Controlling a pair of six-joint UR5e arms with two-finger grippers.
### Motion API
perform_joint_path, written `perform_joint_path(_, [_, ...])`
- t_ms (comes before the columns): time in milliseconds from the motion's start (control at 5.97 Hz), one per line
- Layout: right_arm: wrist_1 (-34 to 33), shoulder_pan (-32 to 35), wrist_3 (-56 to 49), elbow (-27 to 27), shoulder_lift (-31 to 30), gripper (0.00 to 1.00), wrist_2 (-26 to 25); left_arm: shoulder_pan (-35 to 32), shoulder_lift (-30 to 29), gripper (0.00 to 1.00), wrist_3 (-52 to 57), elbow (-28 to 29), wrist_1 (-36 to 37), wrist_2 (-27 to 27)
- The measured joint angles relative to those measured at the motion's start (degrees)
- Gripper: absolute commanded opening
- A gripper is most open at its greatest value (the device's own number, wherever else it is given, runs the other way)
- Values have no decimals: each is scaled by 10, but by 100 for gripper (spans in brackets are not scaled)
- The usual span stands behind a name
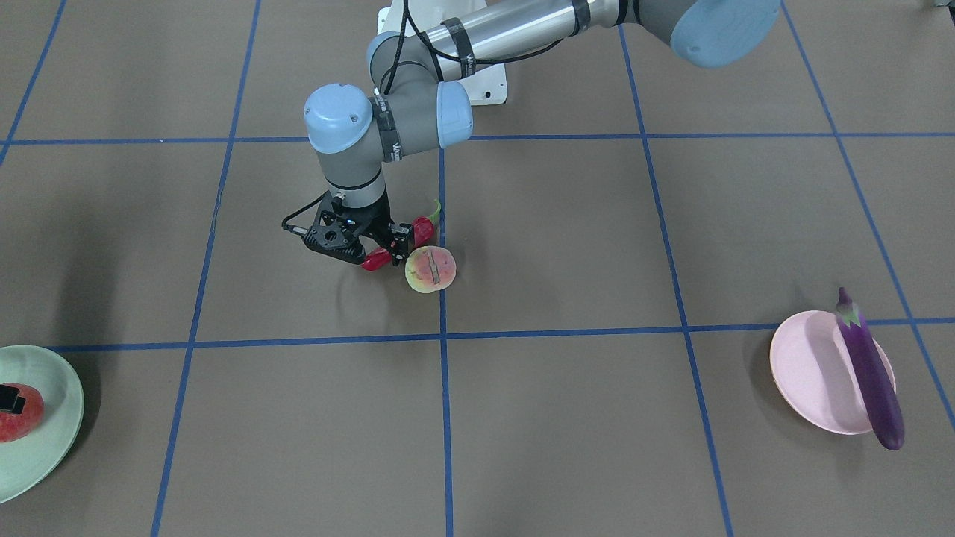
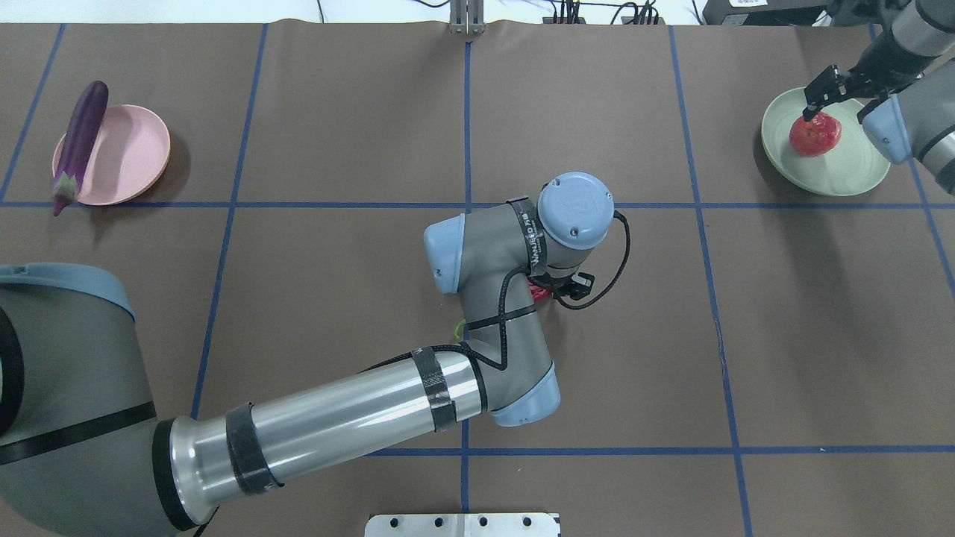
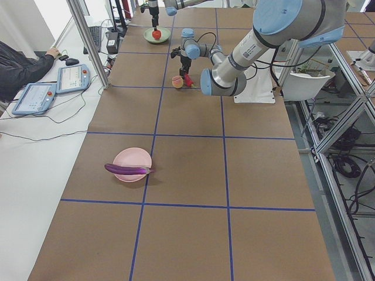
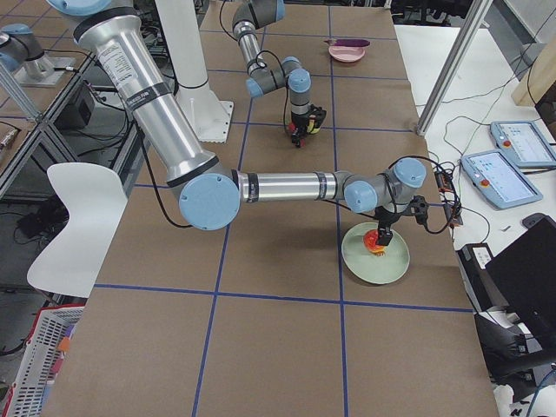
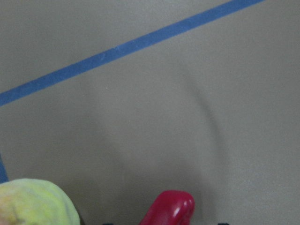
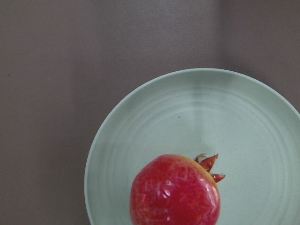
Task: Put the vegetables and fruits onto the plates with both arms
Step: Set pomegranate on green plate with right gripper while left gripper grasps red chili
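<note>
My left gripper [image 1: 392, 242] is down at the table's middle, its jaws open around the red chili pepper [image 1: 424, 227], which lies on the mat. The left wrist view shows the chili's tip [image 5: 168, 208]. The yellow-pink peach [image 1: 430, 269] rests right beside it. The purple eggplant [image 1: 869, 373] lies across the pink plate [image 1: 809, 373], overhanging its rim. At the other end, the pomegranate [image 2: 815, 136] sits on the mint green plate [image 2: 850, 168], crown sideways [image 6: 208, 164]. My right gripper [image 2: 835, 112] hovers just over it and looks open.
Blue tape lines [image 1: 444, 335] divide the brown mat into squares. The left arm's long forearm [image 2: 336, 425] stretches across the near middle of the table. A person's sleeve [image 3: 23, 64] and two tablets [image 3: 70, 79] lie beyond the table's side edge.
</note>
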Motion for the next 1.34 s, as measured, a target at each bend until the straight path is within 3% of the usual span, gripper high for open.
perform_joint_path(167, [0, 3, 0, 1, 0, 100, 5, 1, 0, 54, 0, 0, 0, 0])
perform_joint_path(502, [-1, 8, -1, 1, -1, 100, 9, 1, 0, 0, 0, -2, 0, 0])
perform_joint_path(1340, [-7, 17, 0, 11, -1, 100, 34, -6, -1, 0, -1, -27, 18, -4])
